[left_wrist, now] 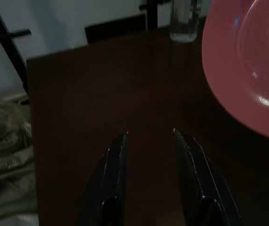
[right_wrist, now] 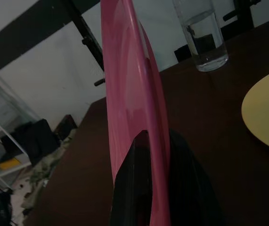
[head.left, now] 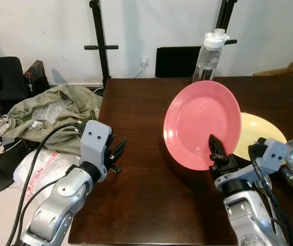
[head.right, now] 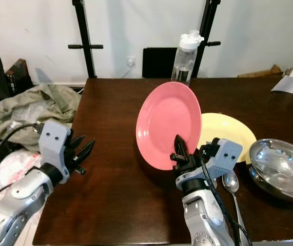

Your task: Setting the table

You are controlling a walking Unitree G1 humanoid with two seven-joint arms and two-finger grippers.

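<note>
- Right tool (head.right: 179, 148) nearest the lens, fingers pinched on the lower rim of the pink plate (head.right: 168, 124), one finger on each face; the wrist view shows the rim clamped edge-on between them.
- The plate stands nearly upright, lifted off the desk (head.right: 120, 154), its face turned toward the robot's left. An edge grip like this probably leaves no choice but to carry it tilted, as a flat plate gives the fingers nothing else to catch.
- It hangs over the middle of the desk, just in front of the yellow plate (head.right: 228, 130), which lies flat behind it; likely the pink one came from that side and is headed for its own setting.
- Left tool (head.right: 77, 151) hovers at the desk's left edge, fingers spread, holding nothing, pointing toward the bare wood. It looks parked clear of the plate's path, or ready to steady it.
- Metal bowl (head.right: 282, 166) and spoon (head.right: 231, 182) sit at the right, near the robot's edge, close together like a place setting under way.
- Water bottle (head.right: 184, 56) stands upright at the far edge, well out of the way.
</note>
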